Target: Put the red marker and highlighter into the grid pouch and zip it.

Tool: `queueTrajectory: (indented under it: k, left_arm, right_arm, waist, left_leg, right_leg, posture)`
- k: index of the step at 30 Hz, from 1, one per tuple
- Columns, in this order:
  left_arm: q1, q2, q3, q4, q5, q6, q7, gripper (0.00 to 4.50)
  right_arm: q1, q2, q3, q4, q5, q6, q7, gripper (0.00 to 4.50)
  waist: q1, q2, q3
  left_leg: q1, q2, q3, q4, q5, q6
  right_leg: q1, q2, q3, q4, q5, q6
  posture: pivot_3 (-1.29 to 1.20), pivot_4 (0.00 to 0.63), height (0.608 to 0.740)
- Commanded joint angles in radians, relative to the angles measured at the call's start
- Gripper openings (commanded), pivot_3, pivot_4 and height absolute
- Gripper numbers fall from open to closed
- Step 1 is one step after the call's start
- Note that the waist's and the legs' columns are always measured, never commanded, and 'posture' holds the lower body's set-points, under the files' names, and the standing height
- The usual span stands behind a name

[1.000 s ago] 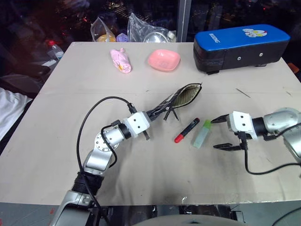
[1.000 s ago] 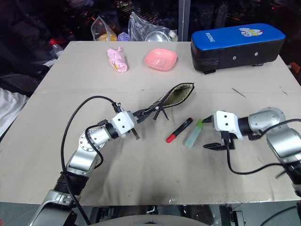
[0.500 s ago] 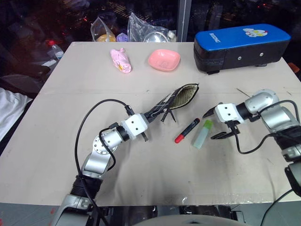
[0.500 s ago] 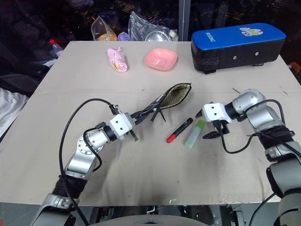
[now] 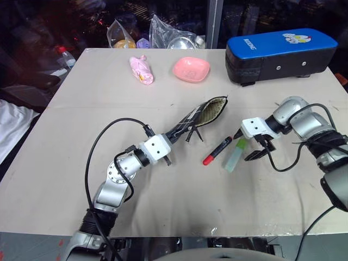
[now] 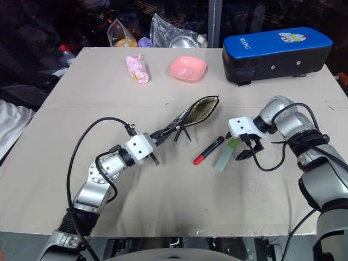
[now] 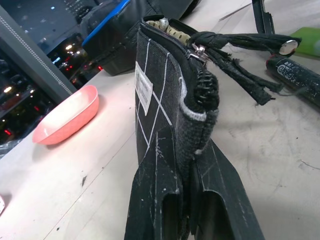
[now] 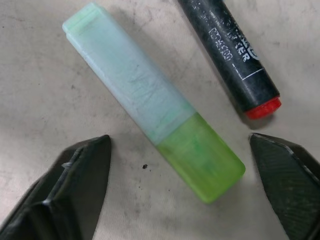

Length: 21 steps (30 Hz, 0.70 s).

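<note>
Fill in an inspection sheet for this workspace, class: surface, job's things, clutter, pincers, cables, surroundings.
Surface: beige table, scuffed.
Job's things: grid pouch held up off the table, mouth open; red marker and highlighter lie side by side on the table, apart.
Clutter: pink bowl, pink wrapped item, blue-topped case, plastic bags at the far edge.
Pincers: left pincer shut on the pouch's end; right pincer open, fingers either side of the highlighter's lime cap, not touching.
Cables: black cable loops at each wrist.
Surroundings: dark, cluttered; white cloth at left.
</note>
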Motion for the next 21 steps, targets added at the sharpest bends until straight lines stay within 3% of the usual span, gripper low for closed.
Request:
queueTrajectory:
  k: [1, 4, 6, 14, 21]
  left_arm:
    - [0.004, 0.003, 0.017, -0.045, -0.001, 0.003, 0.015, 0.00]
    - [0.004, 0.003, 0.014, -0.044, -0.004, 0.005, 0.014, 0.00]
    - [-0.004, 0.002, 0.011, -0.036, -0.007, 0.002, 0.009, 0.00]
    - [-0.054, -0.004, 0.002, 0.008, -0.027, -0.012, -0.020, 0.00]
    - [-0.082, -0.021, -0.007, 0.033, -0.037, -0.025, -0.046, 0.00]
  right_arm:
    - [0.009, -0.035, 0.013, -0.013, 0.041, 0.023, 0.047, 2.88]
    - [0.038, -0.061, 0.005, -0.074, 0.076, 0.047, 0.047, 1.42]
    - [0.073, -0.096, -0.009, -0.146, 0.103, 0.075, 0.047, 0.90]
    - [0.312, -0.310, -0.231, -0.625, 0.270, 0.289, 0.016, 0.83]
    - [0.323, -0.317, -0.475, -0.816, 0.357, 0.528, -0.183, 0.83]
  waist:
    - [0.000, 0.000, 0.000]
    - [-0.001, 0.000, 0.000]
    - [-0.002, 0.000, 0.000]
    - [0.002, 0.001, 0.001]
    - [-0.004, 0.001, 0.001]
  left_leg:
    - [0.000, 0.000, 0.000, 0.000, 0.000, 0.000]
    - [0.000, 0.000, -0.001, 0.000, 0.000, 0.000]
    - [0.000, 0.000, -0.002, 0.000, 0.000, 0.000]
    - [-0.001, 0.000, -0.005, 0.000, 0.000, 0.000]
    - [0.000, 0.000, -0.007, 0.000, 0.000, 0.000]
  right_leg:
    - [0.000, 0.000, 0.000, 0.000, 0.000, 0.000]
    - [0.000, 0.000, 0.001, 0.000, 0.000, 0.000]
    - [0.000, 0.000, 0.001, 0.000, 0.000, 0.000]
    - [0.000, -0.001, 0.000, 0.000, 0.000, 0.000]
    - [0.000, 0.000, 0.000, 0.002, 0.000, 0.000]
  posture:
    - [0.00, 0.150, 0.740]
    - [0.00, 0.150, 0.740]
    - [0.00, 0.150, 0.740]
    - [0.00, 0.150, 0.740]
    - [0.00, 0.150, 0.740]
